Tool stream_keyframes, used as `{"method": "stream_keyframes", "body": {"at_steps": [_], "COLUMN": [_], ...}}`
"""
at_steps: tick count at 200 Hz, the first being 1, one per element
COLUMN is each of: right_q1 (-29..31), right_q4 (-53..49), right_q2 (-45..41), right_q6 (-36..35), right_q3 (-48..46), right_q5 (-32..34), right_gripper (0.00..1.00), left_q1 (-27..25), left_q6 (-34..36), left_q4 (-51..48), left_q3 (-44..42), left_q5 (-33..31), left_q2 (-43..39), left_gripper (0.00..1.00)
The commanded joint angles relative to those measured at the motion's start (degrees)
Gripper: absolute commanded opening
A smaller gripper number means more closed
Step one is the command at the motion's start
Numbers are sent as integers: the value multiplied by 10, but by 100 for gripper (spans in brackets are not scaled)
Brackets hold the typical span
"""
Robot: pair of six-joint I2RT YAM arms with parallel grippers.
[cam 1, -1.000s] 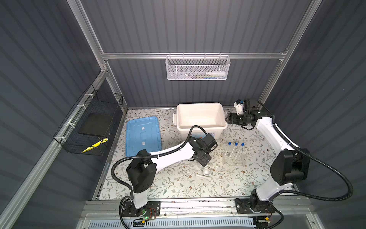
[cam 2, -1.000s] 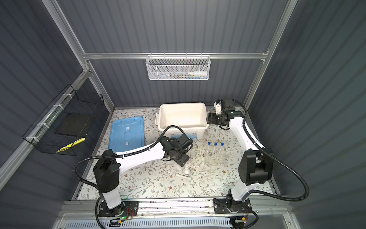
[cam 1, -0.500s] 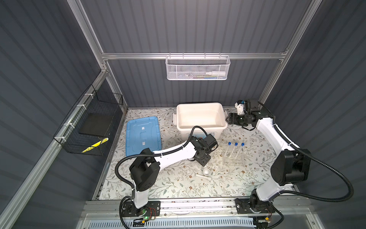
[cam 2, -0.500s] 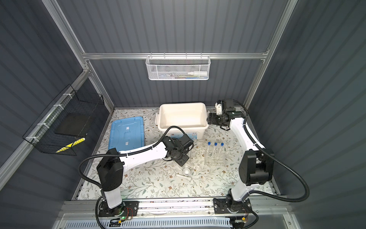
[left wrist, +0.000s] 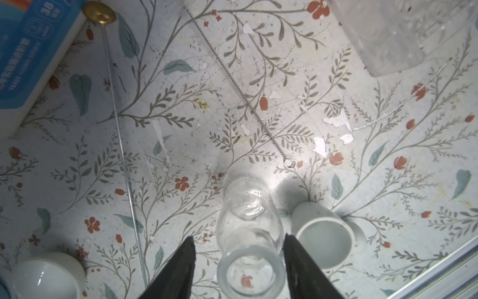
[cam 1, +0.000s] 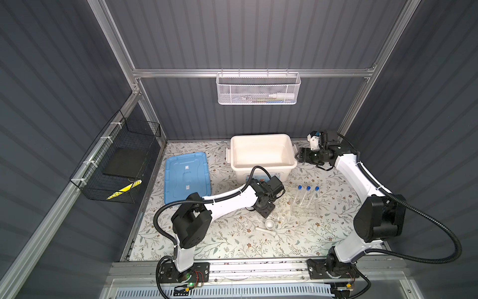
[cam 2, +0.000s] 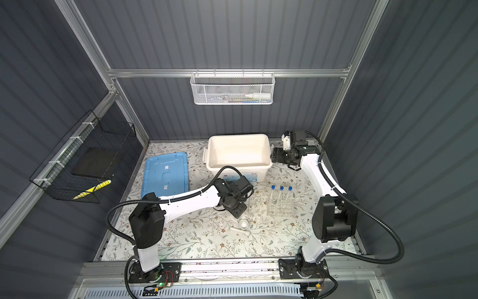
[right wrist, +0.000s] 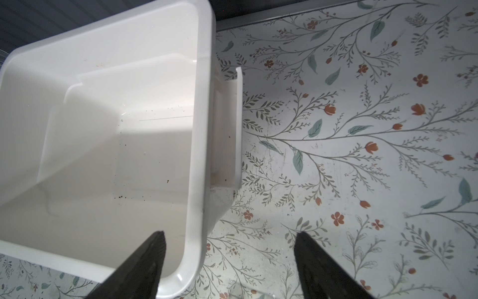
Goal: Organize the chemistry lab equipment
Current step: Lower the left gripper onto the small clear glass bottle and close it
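Observation:
A small clear beaker (left wrist: 248, 243) stands upright on the floral mat. My left gripper (left wrist: 239, 236) is open with a finger on either side of it; one finger (left wrist: 300, 259) is close against the glass and the other stands off with a gap. A small white bowl (left wrist: 323, 240) sits right beside the beaker and another bowl (left wrist: 46, 277) lies farther off. Two thin rods (left wrist: 121, 145) (left wrist: 240, 88) lie on the mat. Blue-capped test tubes (cam 1: 307, 196) stand in the clear rack (cam 1: 304, 208). The white pestle (cam 1: 265, 230) lies near a bowl (cam 1: 269, 224). My right gripper (right wrist: 229, 233) is open over the tub's corner.
The big white tub (cam 1: 262, 165) stands open at the back, its rim (right wrist: 201, 129) between my right fingers. Its blue lid (cam 1: 186, 176) lies flat to the left. A black wire basket (cam 1: 116, 165) hangs on the left wall and a white mesh basket (cam 1: 258, 89) on the back wall.
My left arm has reached a little lower over the beaker and its jaws have narrowed around it. The right arm has hardly moved.

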Motion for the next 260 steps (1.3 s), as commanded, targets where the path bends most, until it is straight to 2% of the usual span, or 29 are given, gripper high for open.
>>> {"method": "stream_keyframes", "body": {"at_steps": [1,62,90,128,260], "right_q1": [-2,-3,-4,-5,-5], "right_q4": [2,2,3,4,11], "right_q2": [-2,-3,-2,-3,-7], "right_q6": [1,1,3,3,8], "right_q3": [-5,-9,-11,-11,-18], "right_q5": [-8,-7,-7,-8,-16], "right_gripper": [81,80,80,80,80], "left_q1": [-3,-3,-3,-3,-3], "left_q6": [9,9,9,9,25], "left_q4": [-16,-14,-13,-9,-50], "left_q3": [4,3,2,2,50], "left_q5": [10,11,10,4,-35], "left_q2": [4,4,4,4,-14], "left_gripper": [56,43,42,35,34]}}
